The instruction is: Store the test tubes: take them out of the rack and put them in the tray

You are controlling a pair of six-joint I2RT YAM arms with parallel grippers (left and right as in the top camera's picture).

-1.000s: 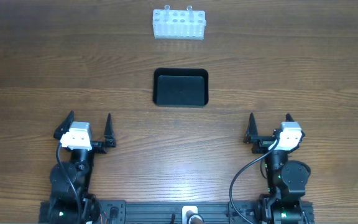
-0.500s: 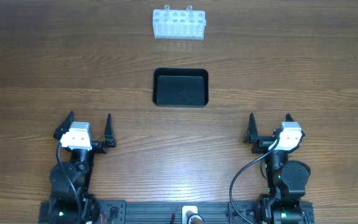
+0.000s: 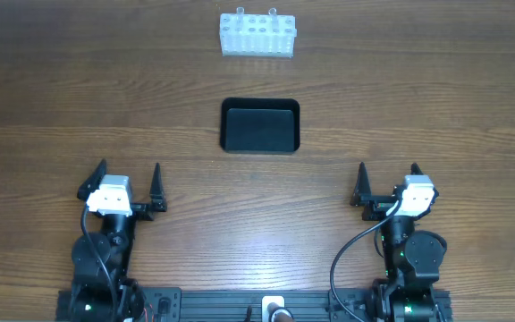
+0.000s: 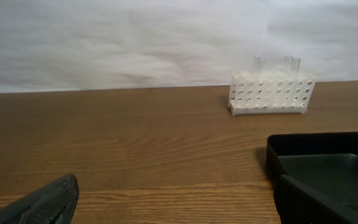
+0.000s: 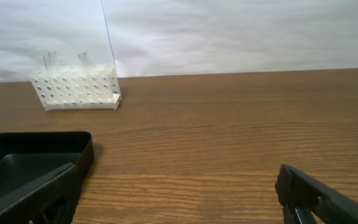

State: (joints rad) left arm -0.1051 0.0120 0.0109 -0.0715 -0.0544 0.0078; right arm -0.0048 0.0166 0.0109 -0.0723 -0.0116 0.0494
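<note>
1. A white plastic rack full of little holes point(image 3: 257, 38) stands by the far edge of the brown wooden table point(image 3: 61, 89).
2. Two thin clear test tubes point(image 3: 240, 13) stand up in it.
3. A black tray with rounded corners point(image 3: 260, 128) lies at the table's middle, apart from the rack.
4. The left arm point(image 3: 107, 201) and right arm point(image 3: 408, 201) sit near the front edge, jaws wide apart, holding nothing.
</note>
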